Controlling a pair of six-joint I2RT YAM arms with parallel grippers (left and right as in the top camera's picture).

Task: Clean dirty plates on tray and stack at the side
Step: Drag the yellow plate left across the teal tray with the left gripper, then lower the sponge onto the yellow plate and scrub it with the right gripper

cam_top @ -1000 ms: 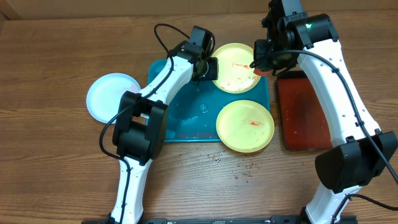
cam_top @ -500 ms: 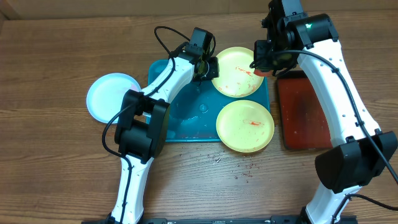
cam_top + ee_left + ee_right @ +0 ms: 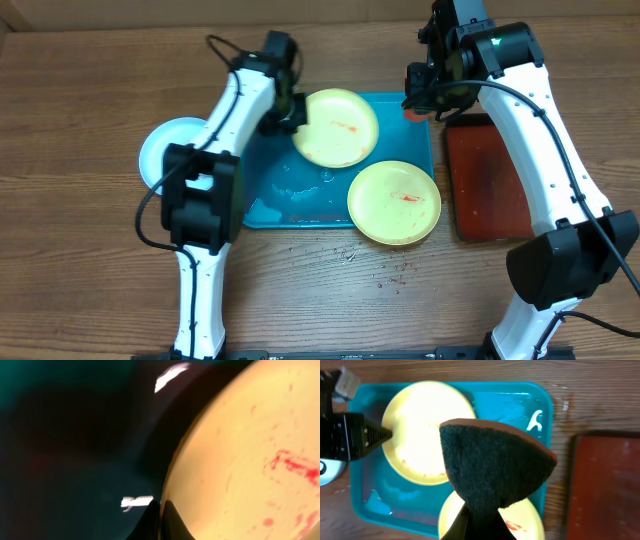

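The teal tray (image 3: 300, 195) lies mid-table. My left gripper (image 3: 288, 112) is shut on the left rim of a pale yellow-green plate (image 3: 337, 127) with red smears, held over the tray's far part; the plate also shows in the left wrist view (image 3: 250, 460) and in the right wrist view (image 3: 427, 430). A second smeared yellow-green plate (image 3: 394, 203) lies on the tray's near right corner and shows in the right wrist view (image 3: 530, 520). The pale blue-white plate (image 3: 168, 152) lies on the table left of the tray. My right gripper (image 3: 418, 100) is shut on a dark sponge (image 3: 495, 467) above the tray's far right corner.
A dark red tray (image 3: 488, 180) lies right of the teal tray (image 3: 515, 405) and shows in the right wrist view (image 3: 605, 485). Water spots sit on the teal tray floor. Small crumbs (image 3: 392, 272) lie on the wood in front of the tray.
My left gripper has dragged the far yellow-green plate leftwards across the tray. The right gripper with the sponge has stayed almost still, now clear of the plate.
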